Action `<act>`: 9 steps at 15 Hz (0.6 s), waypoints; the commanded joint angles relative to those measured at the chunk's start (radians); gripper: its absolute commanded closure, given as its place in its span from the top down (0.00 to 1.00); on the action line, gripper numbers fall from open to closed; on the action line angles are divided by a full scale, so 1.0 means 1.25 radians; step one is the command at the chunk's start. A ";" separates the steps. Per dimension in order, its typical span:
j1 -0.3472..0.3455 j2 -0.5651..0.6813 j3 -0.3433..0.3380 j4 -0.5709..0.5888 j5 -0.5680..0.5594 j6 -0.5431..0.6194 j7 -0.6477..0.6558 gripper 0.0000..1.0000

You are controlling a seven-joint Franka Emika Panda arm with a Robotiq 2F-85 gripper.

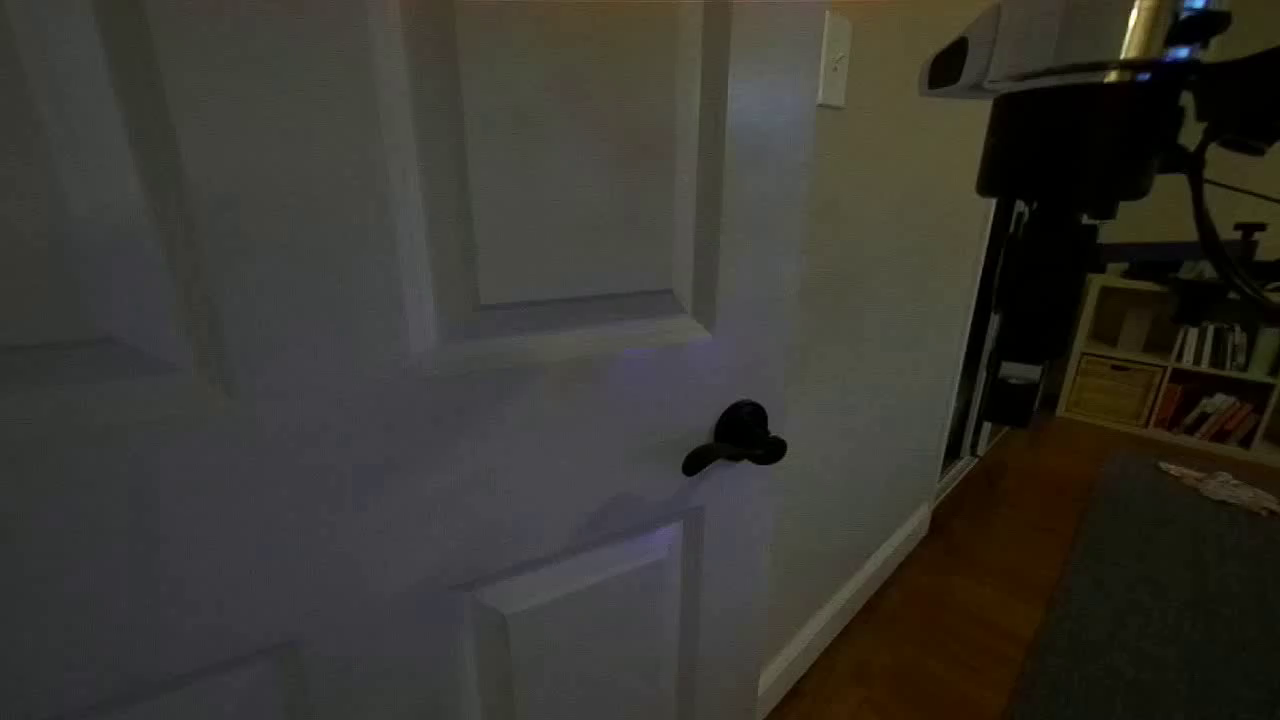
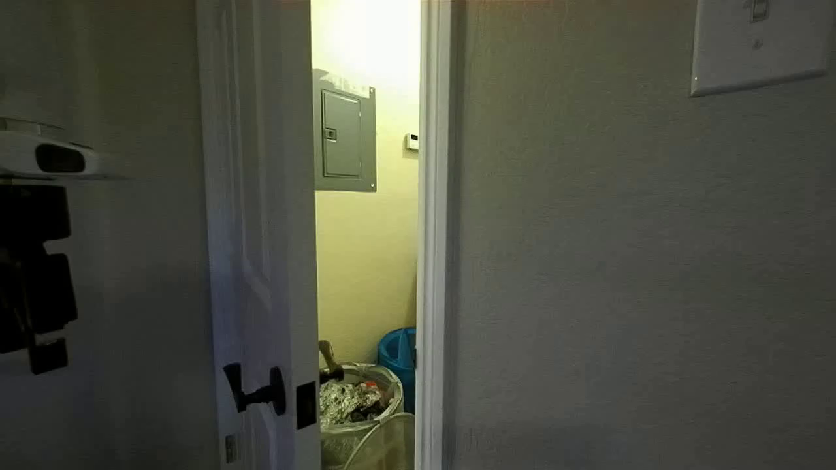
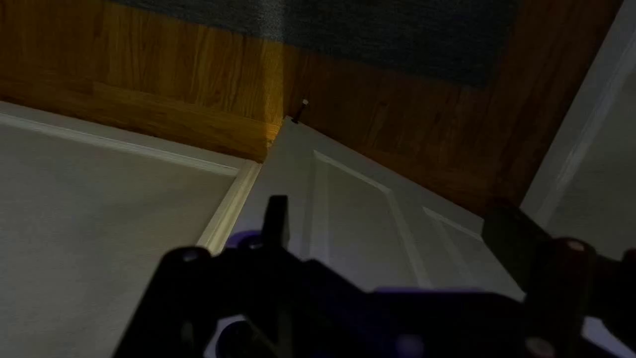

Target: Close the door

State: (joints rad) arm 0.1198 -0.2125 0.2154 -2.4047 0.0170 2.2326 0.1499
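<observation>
jaws: spread wide low in the wrist view, holding nothing.
jaws' job: lining up, I'd guess; next, get onto the white panel door [image 1: 380,400] near its lever handle [image 1: 742,432] and push.
lever handle: right of center in an exterior view, tip aimed left.
white panel door: left and middle of that frame, upright, long axis vertical.
latch edge [image 2: 302,261]: left of center in an exterior view, kinda facing camera.
door jamb [image 2: 433,261]: apart from that edge, so yeah, ajar; push that way.
</observation>
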 commanded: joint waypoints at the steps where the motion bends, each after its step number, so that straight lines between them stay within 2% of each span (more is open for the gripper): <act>1: 0.010 0.001 -0.010 0.001 -0.003 -0.001 0.002 1.00; 9: 0.008 0.001 -0.008 -0.009 -0.008 0.022 0.015 1.00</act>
State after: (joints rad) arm 0.1198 -0.2112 0.2152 -2.4047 0.0170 2.2326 0.1499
